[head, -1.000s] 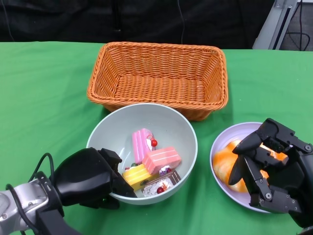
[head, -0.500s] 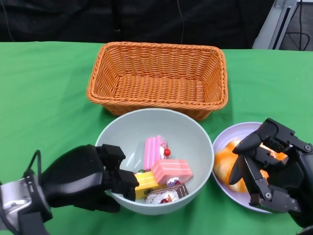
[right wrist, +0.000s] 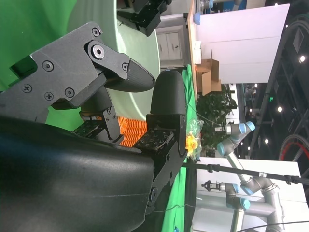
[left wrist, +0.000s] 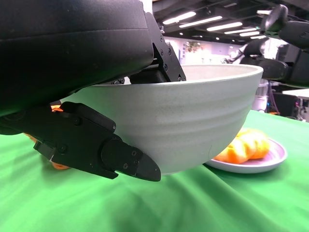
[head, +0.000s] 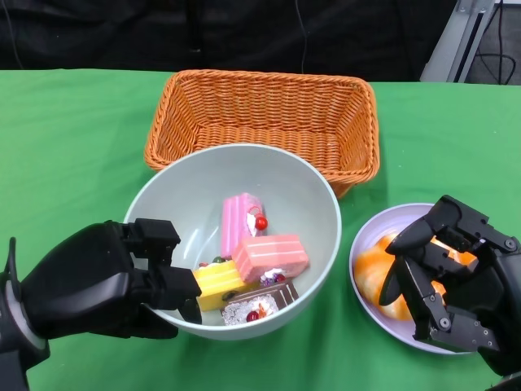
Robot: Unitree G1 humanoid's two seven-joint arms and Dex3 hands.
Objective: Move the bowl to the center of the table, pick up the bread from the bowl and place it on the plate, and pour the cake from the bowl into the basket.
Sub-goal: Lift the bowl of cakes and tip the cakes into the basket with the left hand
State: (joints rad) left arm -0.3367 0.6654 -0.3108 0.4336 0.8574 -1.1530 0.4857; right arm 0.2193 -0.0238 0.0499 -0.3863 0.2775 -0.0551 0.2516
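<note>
The right hand (head: 452, 281) covers most of the bread (head: 374, 273) at 4 o'clock, and the bowl (head: 187, 183) hides the basket's (head: 260, 114) near rim.

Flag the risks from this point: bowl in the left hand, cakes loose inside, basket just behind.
1. The left hand grips the bowl at one rim only; it could slip or tip early, spilling the cakes onto the green cloth.
2. The bowl's far rim overlaps the basket near wall in the head view; moving forward could shove the basket.
3. The right hand hovers over the bread on the plate, close to the bowl; a swing might clip it.
</note>
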